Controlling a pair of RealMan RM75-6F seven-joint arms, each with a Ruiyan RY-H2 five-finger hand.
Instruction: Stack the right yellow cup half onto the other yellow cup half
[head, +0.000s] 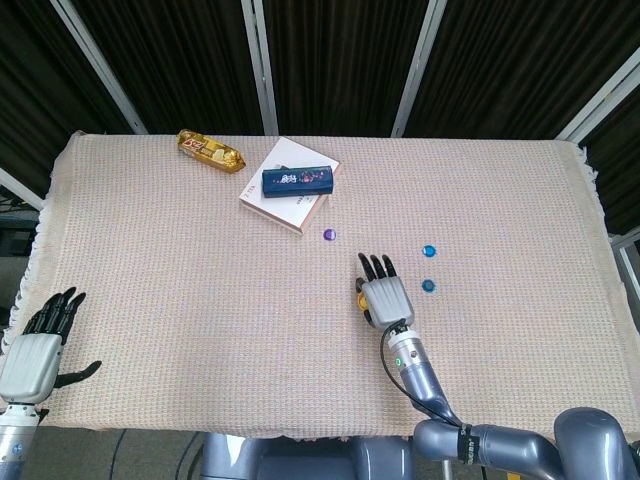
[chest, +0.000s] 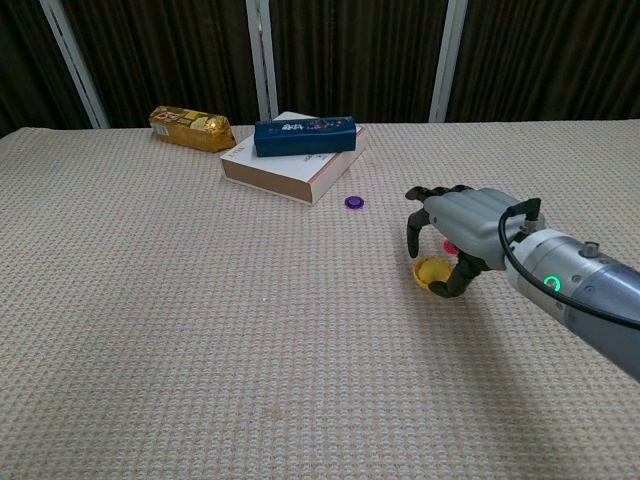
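Observation:
A yellow cup half (chest: 433, 271) lies flat on the woven cloth, mouth up; in the head view only its edge (head: 360, 295) peeks out left of my right hand. I cannot make out a second yellow half apart from it. My right hand (chest: 462, 226) (head: 385, 295) arches just above it. The fingertips (chest: 412, 238) hang clear of the rim. The thumb stands by the cup's right edge, and whether it touches I cannot tell. My left hand (head: 35, 348) rests open at the table's front left edge, holding nothing.
A white book (chest: 290, 172) with a blue box (chest: 305, 136) on it lies at the back, and a gold snack pack (chest: 192, 128) to its left. A purple cap (chest: 354, 202) sits near the book. Two blue caps (head: 430, 250) (head: 428, 285) lie right of my right hand.

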